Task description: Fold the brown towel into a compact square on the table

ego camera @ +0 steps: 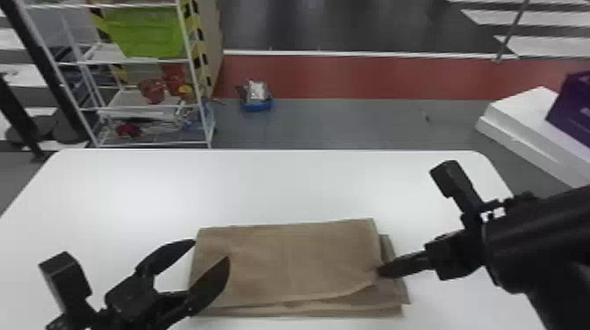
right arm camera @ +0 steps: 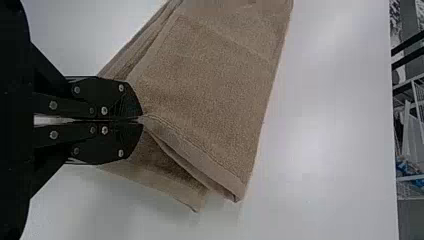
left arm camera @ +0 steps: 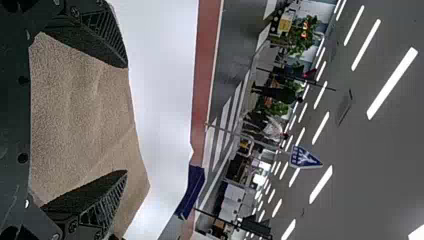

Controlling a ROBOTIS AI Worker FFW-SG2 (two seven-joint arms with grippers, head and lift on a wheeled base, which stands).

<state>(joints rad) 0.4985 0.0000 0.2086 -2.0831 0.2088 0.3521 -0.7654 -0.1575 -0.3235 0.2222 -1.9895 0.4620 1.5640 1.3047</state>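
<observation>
So the brown towel (ego camera: 285,259) is lying folded on the white surface (ego camera: 175,188). Right end effector (ego camera: 381,271) is clamped on the towel's edge at its right end; left end effector (ego camera: 213,250), its 2 fingers apart, is at the towel's left end.

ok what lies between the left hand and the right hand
The folded brown towel lies there, as the head view shows, reaching from the open left hand to the right hand, which is shut on its edge.
</observation>
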